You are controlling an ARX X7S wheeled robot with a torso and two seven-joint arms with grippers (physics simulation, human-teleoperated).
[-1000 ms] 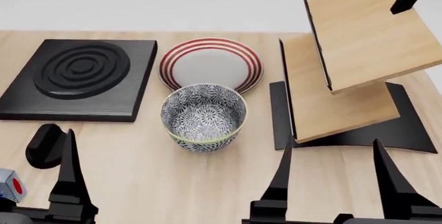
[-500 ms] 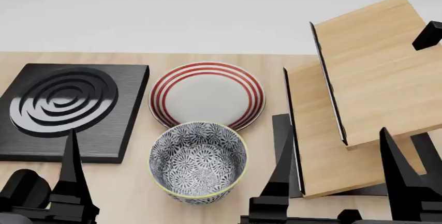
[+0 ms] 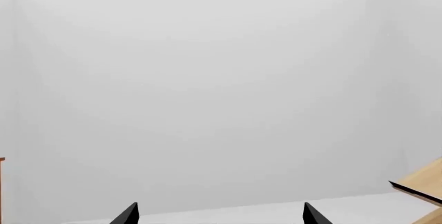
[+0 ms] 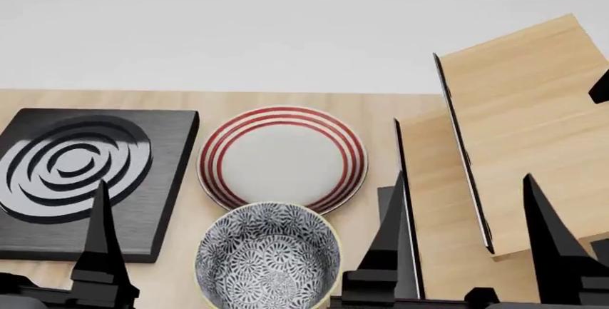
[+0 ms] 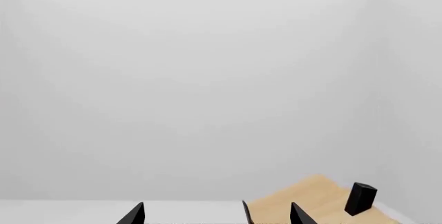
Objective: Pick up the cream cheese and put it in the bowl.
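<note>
The cream cheese is out of view in every frame. The blue-and-white patterned bowl stands at the bottom middle of the head view, partly cut off by the frame edge. My left gripper is open with nothing between its fingers; in the head view only one of its fingers shows, left of the bowl. My right gripper is open and empty too, to the right of the bowl and in front of the wooden cabinet. Both wrist views look mostly at a blank pale wall.
A white plate with red rings lies just behind the bowl. A black slab with raised rings sits at the left. A tilted wooden cabinet on a black base fills the right side, with its dark handle showing in the right wrist view.
The head view has tilted up: the table's things slid down the frame, the bowl reaching the bottom edge. The cream cheese, at the bottom left a second ago, has left the view.
</note>
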